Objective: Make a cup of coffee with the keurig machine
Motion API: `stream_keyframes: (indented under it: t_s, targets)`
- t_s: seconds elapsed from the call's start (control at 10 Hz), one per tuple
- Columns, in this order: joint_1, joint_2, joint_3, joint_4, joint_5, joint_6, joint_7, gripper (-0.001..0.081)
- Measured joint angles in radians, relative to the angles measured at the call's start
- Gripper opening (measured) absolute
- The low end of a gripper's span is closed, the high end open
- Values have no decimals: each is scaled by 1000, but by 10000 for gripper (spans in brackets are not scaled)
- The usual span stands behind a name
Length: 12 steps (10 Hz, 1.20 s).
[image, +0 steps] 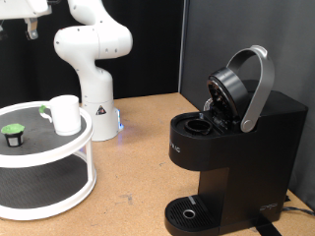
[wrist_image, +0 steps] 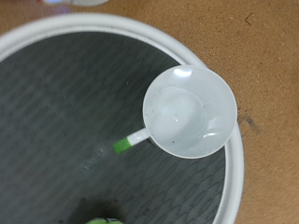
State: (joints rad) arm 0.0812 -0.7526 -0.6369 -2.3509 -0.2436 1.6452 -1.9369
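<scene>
The cup (image: 65, 114) stands upright on the upper tier of a round white two-level stand (image: 54, 149), near that tier's rim on the exterior view's right. In the wrist view the cup (wrist_image: 190, 110) is seen straight from above, its mouth open and its inside empty, and it sits off to the right of the jaws. The cup's short white handle with a green tip (wrist_image: 130, 141) pokes out over the dark mat of the stand (wrist_image: 70, 103).

A small dark pod with a green top (image: 12, 133) rests on the same tier, apart from the cup.

The jaws (image: 31, 22) hang at the exterior view's top left, high above the stand; I cannot tell whether they are spread or pressed together, and nothing shows between them.

The keurig machine (image: 231, 147) stands on the wooden bench (image: 133, 177), well apart from the jaws, its lid raised and the pod chamber exposed. Its drip base is bare.
</scene>
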Motion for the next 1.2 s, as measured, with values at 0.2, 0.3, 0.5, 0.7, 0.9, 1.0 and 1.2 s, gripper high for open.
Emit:
stream_keyframes:
  t_s: [0.2, 0.3, 0.5, 0.7, 0.9, 1.0, 1.2]
  targets:
    - [17, 0, -34, -30, -11, 37, -94, 805]
    - [17, 6, -39, -45, -35, 58, -101, 805]
    - [14, 33, -41, -83, -84, 132, -85, 805]
    - [14, 62, -47, -113, -93, 195, -76, 805]
    - [15, 80, -64, -144, -93, 262, -80, 805]
    - [14, 87, -72, -159, -94, 290, -81, 805]
    - [14, 109, -85, -187, -119, 340, -81, 805]
